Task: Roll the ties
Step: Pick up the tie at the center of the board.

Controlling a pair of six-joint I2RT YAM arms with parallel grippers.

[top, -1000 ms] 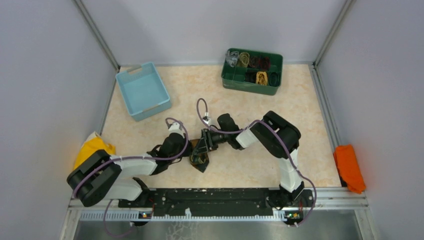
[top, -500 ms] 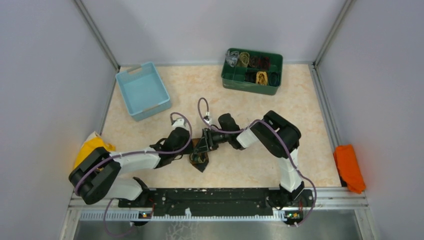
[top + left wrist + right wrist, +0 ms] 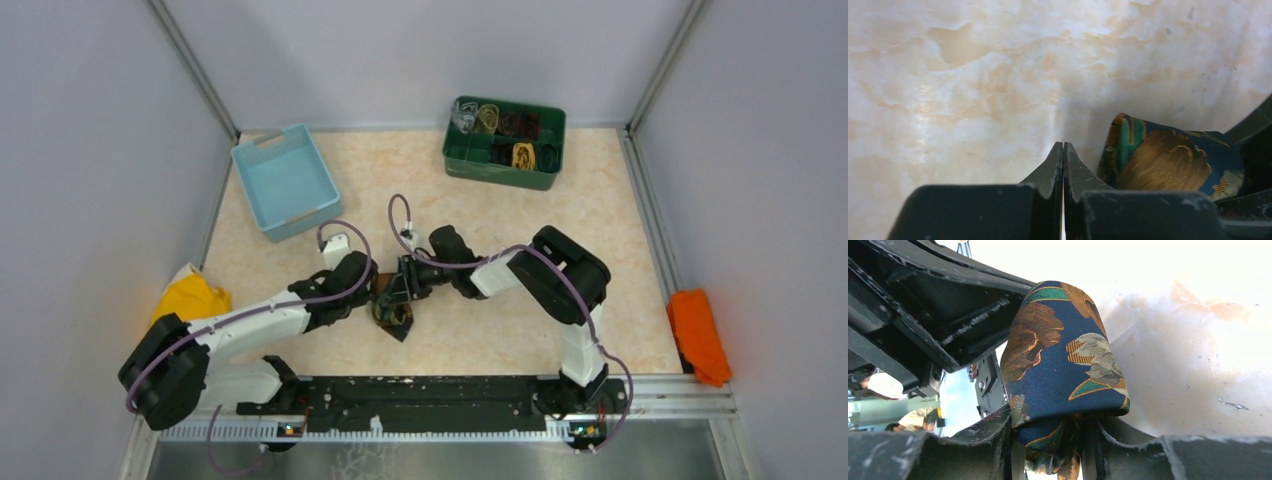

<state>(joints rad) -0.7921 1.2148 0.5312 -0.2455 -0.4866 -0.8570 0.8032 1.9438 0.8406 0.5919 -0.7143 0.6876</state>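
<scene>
Stretched higher than a second ago, our left hand (image 3: 1063, 150), pressed together and empty, noses beside the tie (image 3: 1063, 365), which our right hand (image 3: 1055, 442) pinches, part-rolled, on the tabletop (image 3: 500, 330). We judge a nudge could spring the coil loose.

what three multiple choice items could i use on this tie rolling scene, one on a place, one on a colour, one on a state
1. Where does the green tray stand?
A) at the far edge, right of centre
B) between the arm bases
C) at the near left corner

2. What colour is the open bin at the far left?
A) red
B) light blue
C) black

3. How is the left gripper?
A) wide open
B) shut on a pen
C) shut, empty

Answers: A, the top view shows it there; B, its walls and floor are light blue; C, its fingers meet with nothing between, the patterned tie beside them.
</scene>
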